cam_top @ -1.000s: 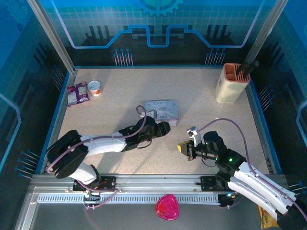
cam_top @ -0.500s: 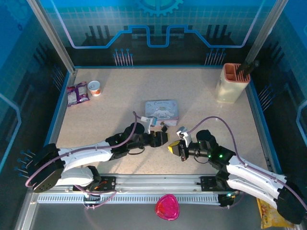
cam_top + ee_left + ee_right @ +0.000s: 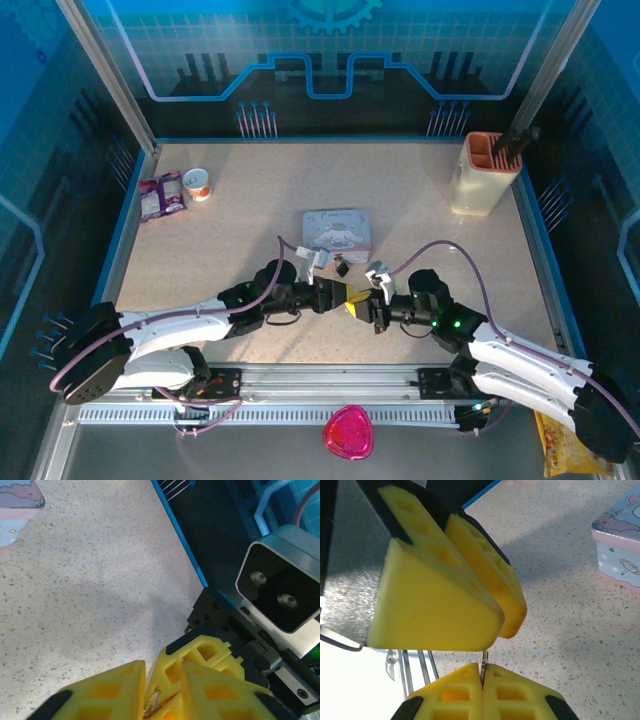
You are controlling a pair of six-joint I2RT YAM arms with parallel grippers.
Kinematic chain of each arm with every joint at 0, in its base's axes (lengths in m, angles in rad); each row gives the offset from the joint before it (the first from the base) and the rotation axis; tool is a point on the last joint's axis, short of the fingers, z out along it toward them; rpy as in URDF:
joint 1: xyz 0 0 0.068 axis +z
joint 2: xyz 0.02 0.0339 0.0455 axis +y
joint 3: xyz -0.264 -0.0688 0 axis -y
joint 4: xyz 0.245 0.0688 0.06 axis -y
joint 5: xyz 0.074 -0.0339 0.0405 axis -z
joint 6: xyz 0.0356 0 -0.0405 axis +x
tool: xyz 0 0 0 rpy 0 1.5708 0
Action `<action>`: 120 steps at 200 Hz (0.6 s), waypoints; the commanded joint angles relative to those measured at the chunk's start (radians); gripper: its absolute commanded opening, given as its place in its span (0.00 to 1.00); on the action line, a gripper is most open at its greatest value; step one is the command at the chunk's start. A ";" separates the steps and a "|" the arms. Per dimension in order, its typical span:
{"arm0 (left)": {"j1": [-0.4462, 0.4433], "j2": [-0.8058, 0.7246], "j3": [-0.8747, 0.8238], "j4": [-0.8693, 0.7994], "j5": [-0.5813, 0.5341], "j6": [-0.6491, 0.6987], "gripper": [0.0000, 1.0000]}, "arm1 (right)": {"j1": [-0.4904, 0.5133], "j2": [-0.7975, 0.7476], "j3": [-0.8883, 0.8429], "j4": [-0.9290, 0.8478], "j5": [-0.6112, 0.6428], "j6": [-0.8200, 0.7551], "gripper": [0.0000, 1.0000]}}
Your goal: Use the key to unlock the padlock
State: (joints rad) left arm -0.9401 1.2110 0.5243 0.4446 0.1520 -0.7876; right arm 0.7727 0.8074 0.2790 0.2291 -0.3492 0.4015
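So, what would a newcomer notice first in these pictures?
The left fingers and right fingers, all yellow, meet tip to tip above the table, near its front middle. The right ones are shut on a thin metal sliver, possibly the key. Just behind lies a pale tin, with the tiny dark padlock before it.

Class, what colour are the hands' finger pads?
Yellow pads, clearest in the right wrist view.

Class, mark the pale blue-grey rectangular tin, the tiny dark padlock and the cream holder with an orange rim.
Pale blue-grey rectangular tin (image 3: 338,230): top view, middle of lid.
Tiny dark padlock (image 3: 342,267): top view, its body.
Cream holder with orange rim (image 3: 478,190): top view, front wall.
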 commanded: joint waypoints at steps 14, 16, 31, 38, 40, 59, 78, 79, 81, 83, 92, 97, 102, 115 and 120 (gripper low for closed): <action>-0.009 0.010 -0.012 0.039 0.013 -0.005 0.15 | 0.011 -0.016 0.007 0.083 0.012 0.033 0.00; -0.009 0.009 -0.013 0.039 0.011 -0.008 0.14 | 0.012 -0.018 0.005 0.084 0.012 0.035 0.00; -0.009 0.011 -0.022 0.048 0.000 -0.013 0.11 | 0.012 -0.026 0.002 0.087 0.016 0.044 0.00; -0.009 0.010 -0.024 0.049 -0.006 -0.017 0.10 | 0.013 -0.031 0.001 0.087 0.021 0.049 0.00; -0.010 0.010 -0.024 0.049 -0.007 -0.020 0.09 | 0.012 -0.032 0.000 0.087 0.023 0.051 0.00; -0.009 0.011 -0.033 0.064 -0.023 -0.035 0.05 | 0.011 -0.044 -0.007 0.097 0.043 0.073 0.00; -0.010 0.010 -0.053 0.098 -0.049 -0.063 0.02 | 0.010 -0.054 -0.019 0.119 0.057 0.102 0.00; -0.010 0.009 -0.054 0.101 -0.051 -0.067 0.02 | 0.010 -0.054 -0.019 0.121 0.058 0.103 0.00; -0.012 0.009 -0.057 0.104 -0.055 -0.070 0.02 | 0.010 -0.056 -0.020 0.124 0.060 0.105 0.00; -0.012 0.009 -0.059 0.108 -0.058 -0.074 0.01 | 0.010 -0.057 -0.022 0.125 0.062 0.111 0.00; -0.011 0.009 -0.069 0.125 -0.073 -0.095 0.00 | 0.007 -0.060 -0.029 0.143 0.068 0.132 0.00; -0.012 0.007 -0.074 0.133 -0.085 -0.107 0.00 | 0.008 -0.060 -0.034 0.158 0.071 0.145 0.00; -0.012 0.006 -0.076 0.131 -0.101 -0.123 0.00 | 0.008 -0.060 -0.039 0.174 0.076 0.160 0.00; -0.021 0.001 -0.076 0.108 -0.145 -0.171 0.00 | 0.007 -0.060 -0.055 0.223 0.085 0.200 0.00; -0.020 0.002 -0.079 0.111 -0.156 -0.185 0.00 | 0.008 -0.059 -0.061 0.242 0.087 0.212 0.00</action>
State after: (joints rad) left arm -0.9463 1.2118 0.4728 0.5526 0.0803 -0.8845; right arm 0.7742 0.7639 0.2394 0.3164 -0.3073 0.5285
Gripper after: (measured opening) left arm 0.053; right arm 0.064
